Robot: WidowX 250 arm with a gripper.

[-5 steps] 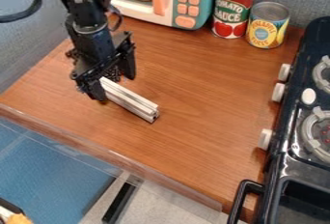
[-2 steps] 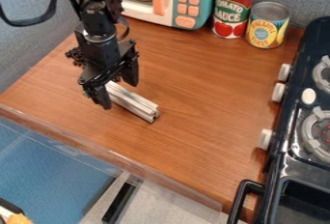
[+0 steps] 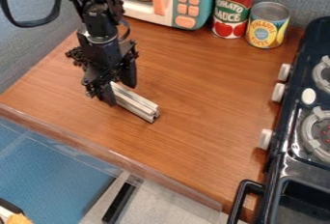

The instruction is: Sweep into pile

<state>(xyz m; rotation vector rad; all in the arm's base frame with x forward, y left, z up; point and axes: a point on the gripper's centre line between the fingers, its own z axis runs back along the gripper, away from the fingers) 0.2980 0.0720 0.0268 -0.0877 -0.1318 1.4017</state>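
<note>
Blk gripper (image 3: 121,94) hung over wood counter (image 3: 199,88), couldn't tell if open or clamped, silver bar (image 3: 138,105) lay slantwise on counter, upper end hidden at gripper, dark bits (image 3: 75,55) partly hidden by arm, stove (image 3: 278,170) & toy microwave (image 3: 166,16) cut off.

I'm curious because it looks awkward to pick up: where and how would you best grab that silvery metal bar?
Probably from above, near the upper-left end of the bar, where the gripper is, squeezing across its narrow width. It lies lengthwise on the wooden counter, slanting down to the right, and its long, straight sides should suit a pinch.
</note>
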